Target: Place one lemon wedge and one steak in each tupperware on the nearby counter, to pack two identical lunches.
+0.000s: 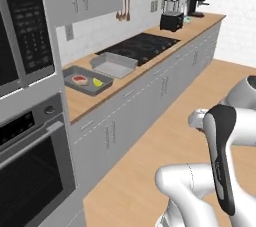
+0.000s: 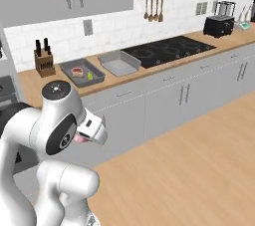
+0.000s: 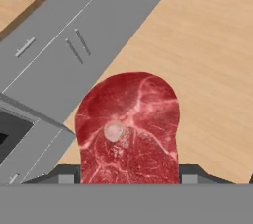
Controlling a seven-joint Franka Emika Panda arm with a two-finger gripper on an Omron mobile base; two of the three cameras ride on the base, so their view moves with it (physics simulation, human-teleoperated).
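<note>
A raw red marbled steak (image 3: 129,124) sits between the fingers of my gripper (image 3: 129,175), which is shut on it and hangs over the wood floor in front of the cabinet doors. A pink edge of that steak (image 2: 79,139) peeks out under the hand. On the counter (image 1: 80,102) two grey tupperware trays lie side by side. The left tupperware (image 1: 68,76) holds another steak (image 1: 79,79) and a yellow lemon wedge (image 1: 97,82). The right tupperware (image 1: 114,64) has nothing in it. Both trays are well away from my gripper.
A black cooktop (image 1: 140,46) lies right of the trays, and a knife block (image 2: 45,60) stands to their left. A toaster (image 2: 218,25) and coffee machine (image 1: 196,3) stand farther along the counter. The wall oven (image 1: 30,171) is at my left.
</note>
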